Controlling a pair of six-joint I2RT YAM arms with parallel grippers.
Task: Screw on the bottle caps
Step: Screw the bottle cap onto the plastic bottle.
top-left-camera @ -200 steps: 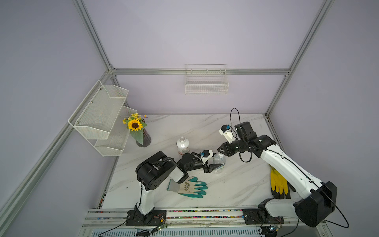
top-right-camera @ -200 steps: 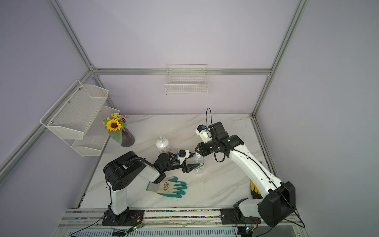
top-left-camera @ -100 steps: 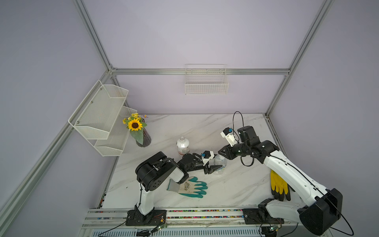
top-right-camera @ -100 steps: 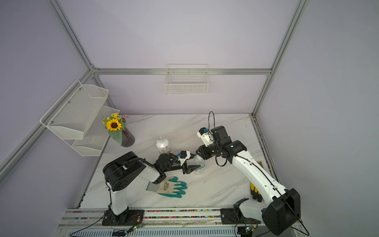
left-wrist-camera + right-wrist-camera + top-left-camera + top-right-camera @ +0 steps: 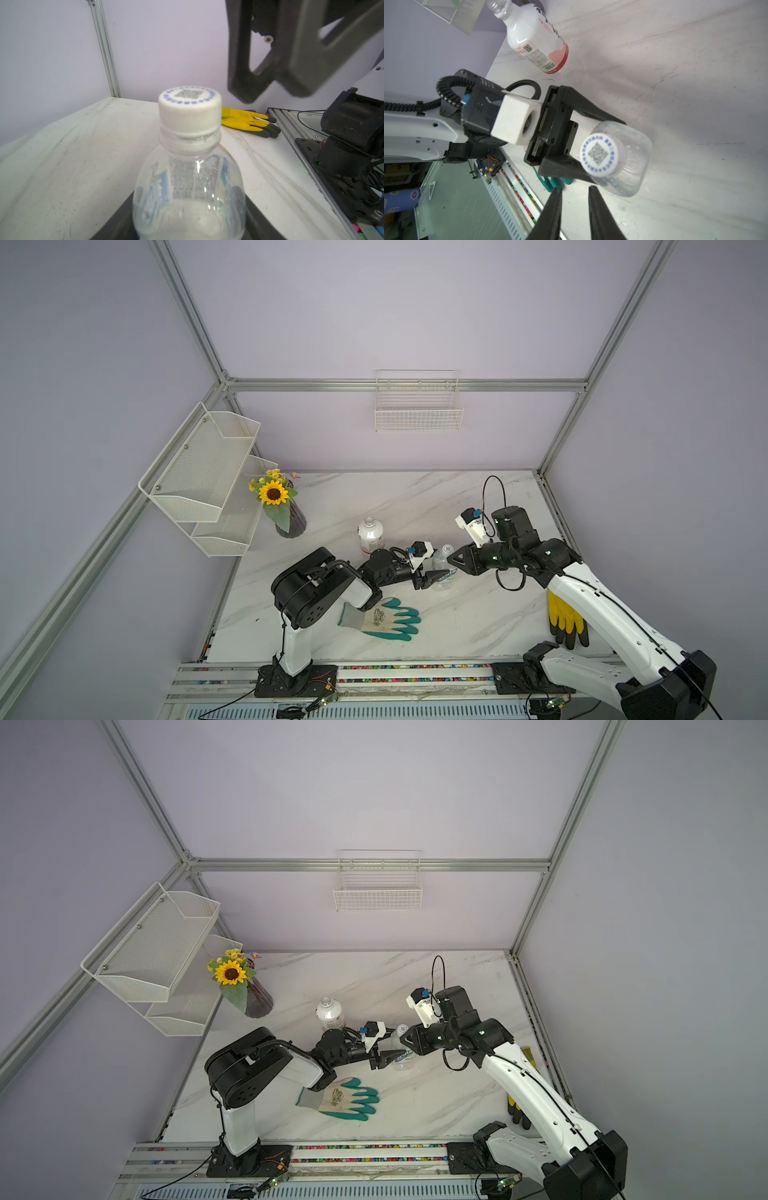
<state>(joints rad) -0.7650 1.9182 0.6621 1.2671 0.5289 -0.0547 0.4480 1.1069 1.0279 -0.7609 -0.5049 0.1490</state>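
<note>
In both top views my left gripper [image 5: 432,576] [image 5: 388,1056] is shut on the body of the clear bottle [image 5: 442,574] [image 5: 189,176], which stands upright on the table. A white bottle cap [image 5: 447,549] [image 5: 189,110] [image 5: 602,154] with blue print sits on its neck. My right gripper [image 5: 452,562] [image 5: 575,189] hangs just beside and above that cap. Its jaws are nearly together, with only table showing in the thin gap. The white-wrapped bottle [image 5: 370,533] [image 5: 535,39] stands behind my left arm, and its neck is bare.
A teal-and-grey glove [image 5: 386,620] lies in front of my left arm. A yellow glove [image 5: 565,614] lies by the right edge. A dark vase with a sunflower [image 5: 286,518] stands at the back left under a mesh shelf [image 5: 203,472]. A wire basket [image 5: 417,406] hangs on the back wall.
My right gripper has drawn back a little at the same height, ending close beside the capped neck of the clear bottle. My left gripper and the bottle have stayed put.
</note>
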